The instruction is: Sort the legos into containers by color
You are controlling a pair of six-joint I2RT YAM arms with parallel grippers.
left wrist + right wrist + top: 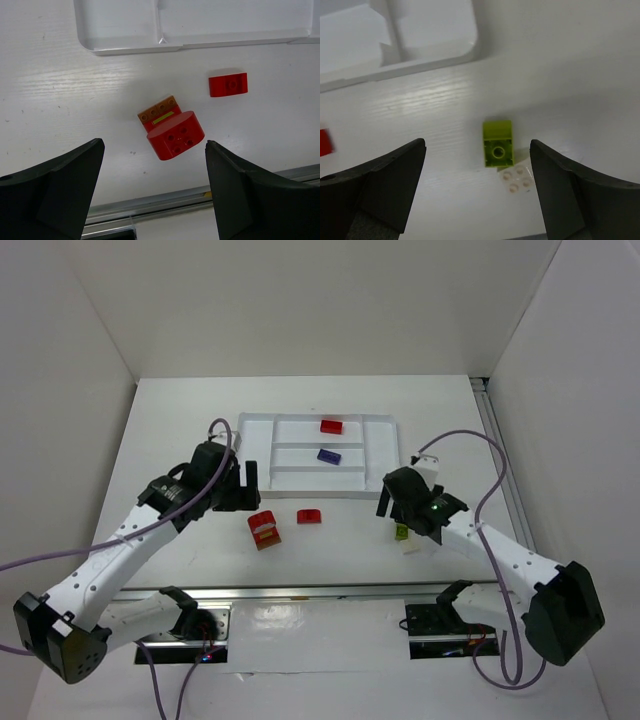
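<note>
The white tray (390,455) holds a red lego (331,426) in its far middle slot and a blue lego (329,455) in the slot nearer me. My left gripper (154,145) is open above a rounded red lego (176,136) that touches an orange-brown lego (159,111). A small red lego (228,84) lies to their right. My right gripper (478,145) is open above a lime green lego (497,142), with a cream-white lego (516,178) touching its near corner. Both grippers are empty.
The tray's near rim (125,47) lies just beyond the loose legos. Its right corner shows in the right wrist view (420,62). A metal rail (320,592) runs along the table's near edge. White walls enclose the table on three sides.
</note>
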